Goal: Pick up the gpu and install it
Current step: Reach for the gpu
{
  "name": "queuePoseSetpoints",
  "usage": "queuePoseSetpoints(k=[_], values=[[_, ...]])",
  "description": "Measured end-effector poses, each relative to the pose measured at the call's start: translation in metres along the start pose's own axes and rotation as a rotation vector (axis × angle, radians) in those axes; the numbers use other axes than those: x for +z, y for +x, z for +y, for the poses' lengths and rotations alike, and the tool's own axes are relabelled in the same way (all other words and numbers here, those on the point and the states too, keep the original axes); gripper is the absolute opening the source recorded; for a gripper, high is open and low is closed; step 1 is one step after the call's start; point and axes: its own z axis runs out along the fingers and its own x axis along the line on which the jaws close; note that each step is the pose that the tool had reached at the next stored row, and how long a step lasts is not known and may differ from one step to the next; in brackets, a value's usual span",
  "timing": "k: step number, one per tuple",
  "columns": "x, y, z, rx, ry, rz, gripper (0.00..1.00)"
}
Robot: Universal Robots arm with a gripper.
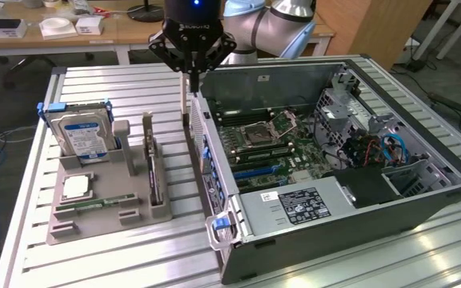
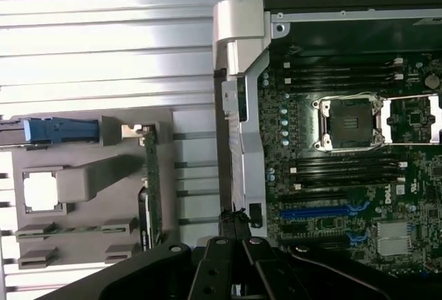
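While the jaws hang clenched together over the case wall that faces the tray, the gpu stands on edge in that tray between two posts, just beside the case on the exterior view's left. A hard drive stands farther from the case. The case lies open on the table, motherboard exposed.

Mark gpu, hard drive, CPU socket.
gpu [image 1: 154, 177]: exterior view, top edge, mid-length.
hard drive [image 1: 82, 135]: exterior view, blue-white label.
CPU socket [image 1: 260, 131]: exterior view, socket centre.
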Motion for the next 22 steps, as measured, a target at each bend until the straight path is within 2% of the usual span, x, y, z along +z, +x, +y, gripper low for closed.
queuePoseSetpoints(k=[22], values=[[-0.0009, 0.051, -0.0038, 0.000, 0.0001, 0.0001, 0.10]])
